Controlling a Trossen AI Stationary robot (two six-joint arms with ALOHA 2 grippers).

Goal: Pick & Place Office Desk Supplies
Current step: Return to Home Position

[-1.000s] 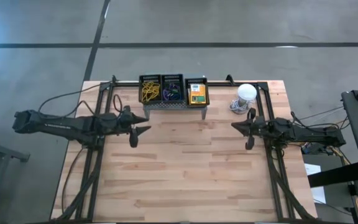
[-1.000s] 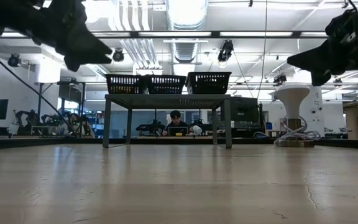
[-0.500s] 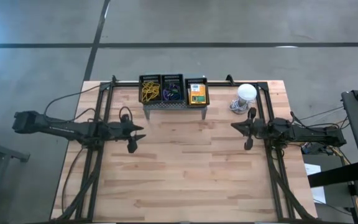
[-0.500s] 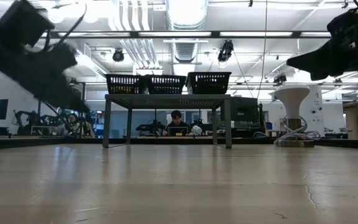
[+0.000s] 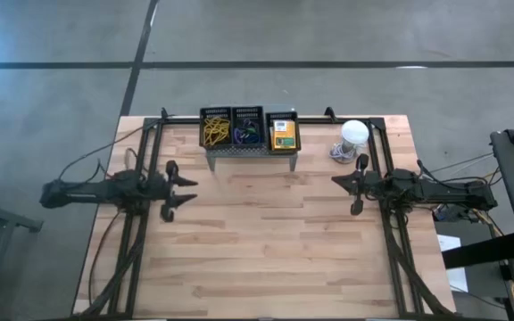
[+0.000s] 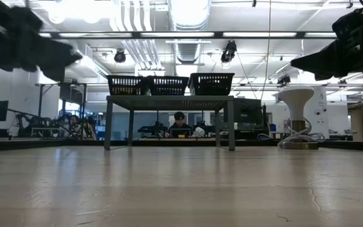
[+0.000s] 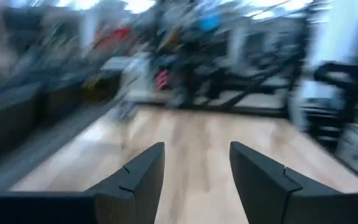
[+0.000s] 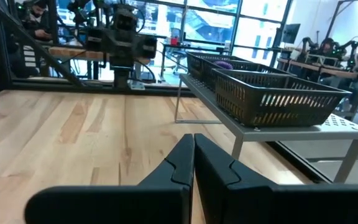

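The left gripper (image 5: 188,182) hangs with fingers spread and empty over the table (image 5: 266,250) at centre-left of the high view. The right gripper (image 5: 337,181), pinched closed on nothing, sits at centre-right. Up and right of the left gripper, the nearer arm, a tangle of yellow rubber bands (image 5: 214,133), the blue and purple bands (image 5: 246,135) and a yellow-and-green crayon box (image 5: 282,132) fill three black bins (image 5: 231,125), rowed left-to-right on the grey perforated stand (image 5: 248,152).

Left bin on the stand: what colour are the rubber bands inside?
Yellow rubber bands; the high view shows them best.
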